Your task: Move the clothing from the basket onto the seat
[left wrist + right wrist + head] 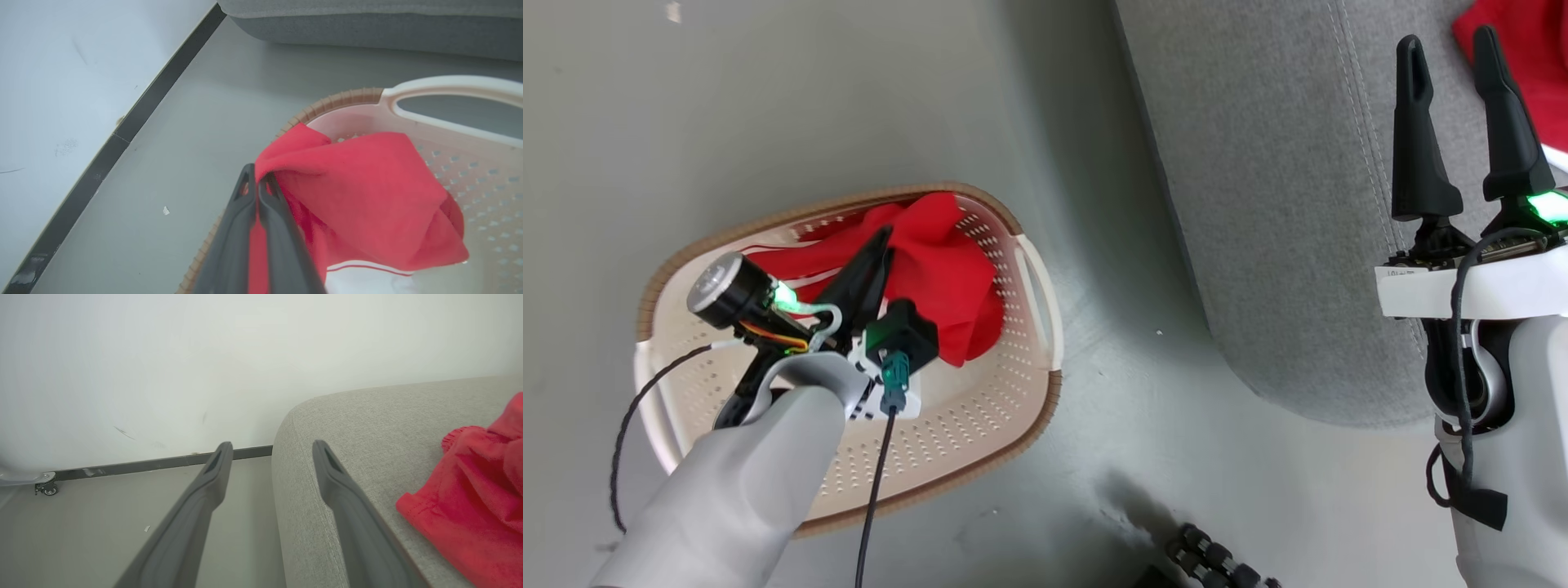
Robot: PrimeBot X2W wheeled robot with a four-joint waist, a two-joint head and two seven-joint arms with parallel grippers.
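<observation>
Over the basket [980, 425], left jaws clamp the clothing [939, 261]; right jaws gape above the seat [1258, 204].

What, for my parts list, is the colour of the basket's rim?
Brown rim, on the cream-white basket; head view shows it best.

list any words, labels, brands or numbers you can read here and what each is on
Nothing reads clearly.
Small dark print on the white band behind the right pincer: too small and blurred to read.
Black marks on the white plate behind the left pincer: cannot tell whether letters.
Bright red fabric garment, cream perforated plastic basket, light-grey upholstered seat: no print visible.
</observation>
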